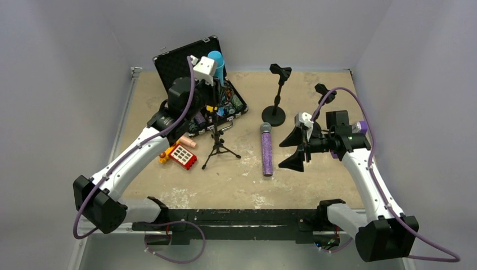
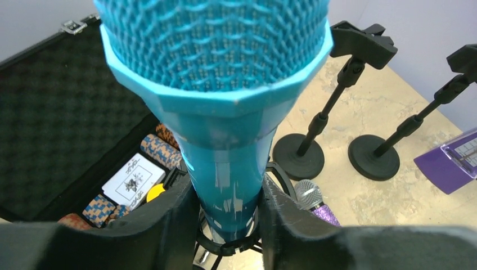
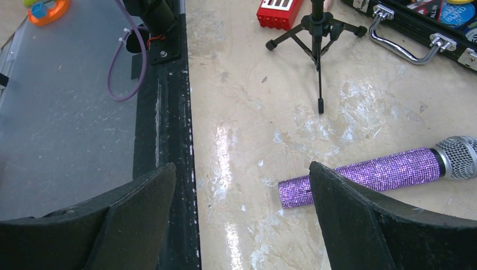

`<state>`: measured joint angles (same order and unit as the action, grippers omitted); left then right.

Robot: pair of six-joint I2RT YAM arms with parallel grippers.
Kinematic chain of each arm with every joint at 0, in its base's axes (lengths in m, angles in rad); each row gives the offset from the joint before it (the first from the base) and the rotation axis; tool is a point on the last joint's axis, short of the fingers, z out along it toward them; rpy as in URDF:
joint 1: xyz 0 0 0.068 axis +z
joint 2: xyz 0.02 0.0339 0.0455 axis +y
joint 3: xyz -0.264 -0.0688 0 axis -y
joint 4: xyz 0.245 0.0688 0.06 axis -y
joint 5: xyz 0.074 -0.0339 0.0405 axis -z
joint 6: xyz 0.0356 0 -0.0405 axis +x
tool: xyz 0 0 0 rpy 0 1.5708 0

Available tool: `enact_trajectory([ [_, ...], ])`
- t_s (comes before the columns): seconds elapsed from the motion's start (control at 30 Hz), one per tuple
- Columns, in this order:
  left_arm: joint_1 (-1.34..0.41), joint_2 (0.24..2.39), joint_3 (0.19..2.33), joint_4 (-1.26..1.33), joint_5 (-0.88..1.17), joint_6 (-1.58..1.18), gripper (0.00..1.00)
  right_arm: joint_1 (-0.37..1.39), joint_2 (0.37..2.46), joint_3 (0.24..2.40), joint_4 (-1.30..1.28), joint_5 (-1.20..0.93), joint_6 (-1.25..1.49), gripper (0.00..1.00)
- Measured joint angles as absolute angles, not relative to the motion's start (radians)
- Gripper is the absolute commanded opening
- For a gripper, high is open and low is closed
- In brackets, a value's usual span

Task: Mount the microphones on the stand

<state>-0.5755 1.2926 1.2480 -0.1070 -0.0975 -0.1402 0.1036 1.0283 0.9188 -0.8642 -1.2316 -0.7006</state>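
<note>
Seating the blue microphone in the tripod stand is the step I'm on. My left gripper is opening around its body, mic upright, tail down in the clip ring; can't tell if it's fully seated. Next, I reckon: let go fully, then press down straight. Right gripper hangs spread wide and empty over the table, near the purple microphone lying flat. Peach-pink microphone lies beside the red block. Round-base stand is bare.
</note>
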Motion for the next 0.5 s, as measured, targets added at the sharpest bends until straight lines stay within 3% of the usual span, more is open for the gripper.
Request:
enact_trajectory([
  [0.07,-0.575,1.286,1.224,-0.072,-0.101,-0.152,0.71,0.104,1.036,0.916,-0.867,-1.232,-0.707,0.93],
  [0.13,-0.574,1.264,1.206,-0.06,-0.105,-0.169,0.81,0.104,1.042,0.914,-0.87,-1.234,-0.715,0.93],
  [0.5,-0.574,1.14,1.182,-0.13,-0.133,-0.225,0.92,0.104,1.056,0.914,-0.879,-1.248,-0.746,0.93],
])
